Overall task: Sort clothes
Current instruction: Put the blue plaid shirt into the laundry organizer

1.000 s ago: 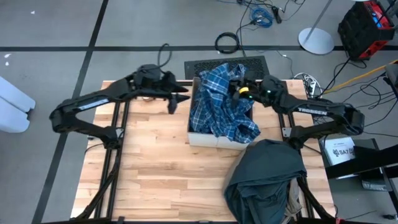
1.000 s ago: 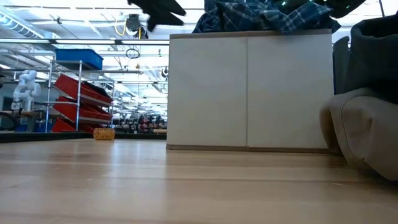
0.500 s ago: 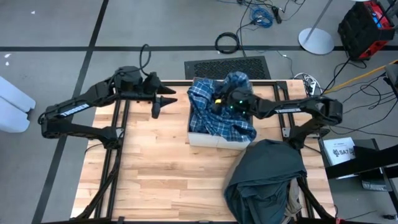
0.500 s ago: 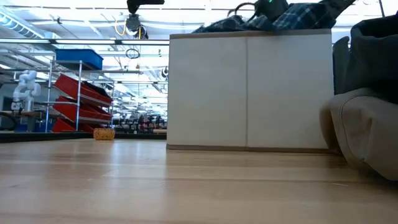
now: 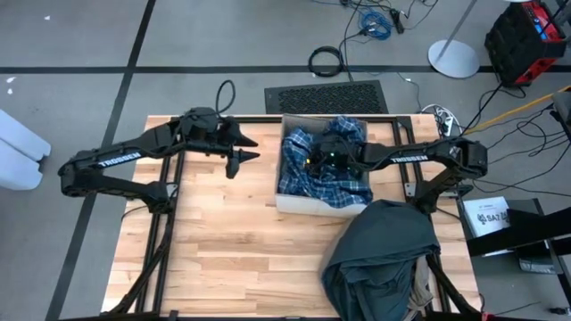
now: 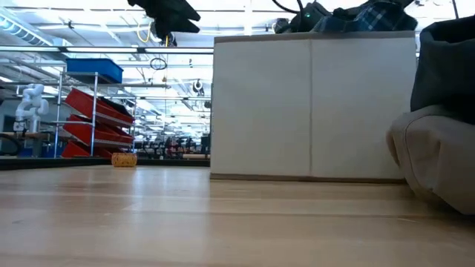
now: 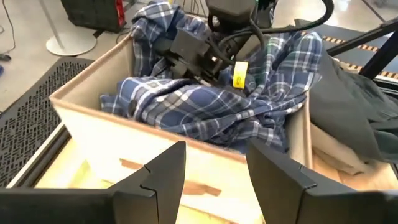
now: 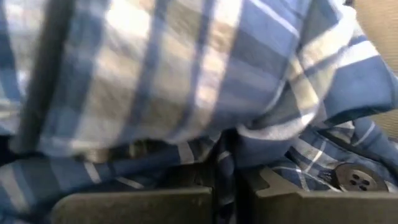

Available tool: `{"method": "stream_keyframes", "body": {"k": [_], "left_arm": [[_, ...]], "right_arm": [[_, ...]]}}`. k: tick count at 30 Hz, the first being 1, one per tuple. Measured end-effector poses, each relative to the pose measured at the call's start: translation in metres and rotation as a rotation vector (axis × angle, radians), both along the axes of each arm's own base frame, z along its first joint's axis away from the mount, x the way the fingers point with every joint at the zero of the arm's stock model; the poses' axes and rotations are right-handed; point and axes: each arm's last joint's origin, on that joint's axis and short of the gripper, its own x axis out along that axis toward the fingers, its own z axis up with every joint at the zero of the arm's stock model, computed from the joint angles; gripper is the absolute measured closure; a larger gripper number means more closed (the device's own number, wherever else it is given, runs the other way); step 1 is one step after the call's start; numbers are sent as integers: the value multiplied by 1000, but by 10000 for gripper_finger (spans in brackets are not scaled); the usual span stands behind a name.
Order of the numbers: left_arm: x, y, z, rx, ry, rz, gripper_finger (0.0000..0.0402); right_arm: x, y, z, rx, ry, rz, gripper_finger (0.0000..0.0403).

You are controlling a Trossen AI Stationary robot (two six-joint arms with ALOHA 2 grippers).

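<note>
The blue-and-white plaid shirt [image 5: 326, 169] lies bunched inside the beige fabric box [image 5: 303, 203] at the table's far middle. My right gripper [image 5: 312, 162] is down in the box, shut on the shirt; it also shows in the left wrist view [image 7: 189, 53]. My left gripper [image 5: 245, 159] hovers open and empty to the left of the box, its fingers [image 7: 168, 168] facing the box wall. The dark grey-green garment [image 5: 384, 245] lies heaped at the near right, over the khaki tan one [image 5: 419, 285]. The white and teal garments are out of view. My right gripper pinches a fold of the plaid shirt [image 8: 225, 163] between its two fingers, several layers bunched around them. It comes from the table's right, slanting down into the box. The shirt rests slack in the box, and cloth hides the fingertips.
The box's pale walls [image 6: 312, 104] stand upright on the wooden table [image 5: 214, 241]. The dark garment [image 6: 445, 67] and the khaki one [image 6: 438, 163] lie close against the box's near right. A black floor grate [image 5: 321, 94] lies beyond the far edge.
My right gripper has gone down into the box and toward the table's left, taking the plaid shirt with it; the shirt, earlier piled high over the rim, now sits lower inside. The box has slid slightly toward the right. My left gripper has shifted slightly toward the near edge.
</note>
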Motion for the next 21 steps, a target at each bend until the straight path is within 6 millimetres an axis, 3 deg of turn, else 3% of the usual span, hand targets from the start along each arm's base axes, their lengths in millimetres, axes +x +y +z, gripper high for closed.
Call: {"method": "stream_keyframes", "body": {"k": [5,8,13,21], "left_arm": [[1,0,-4,0,-3,0,223],[2,1,-2,5,-17,0,223],[2,1,-1,8,-29,1,223],[5,0,4,26,-89,-14,223]], "right_arm": [[0,-4,4,34,47,43,397],[7,-5,17,58,26,115,374],[20,-3,65,59,29,158,287],[15,-5,132,19,119,93,168]]}}
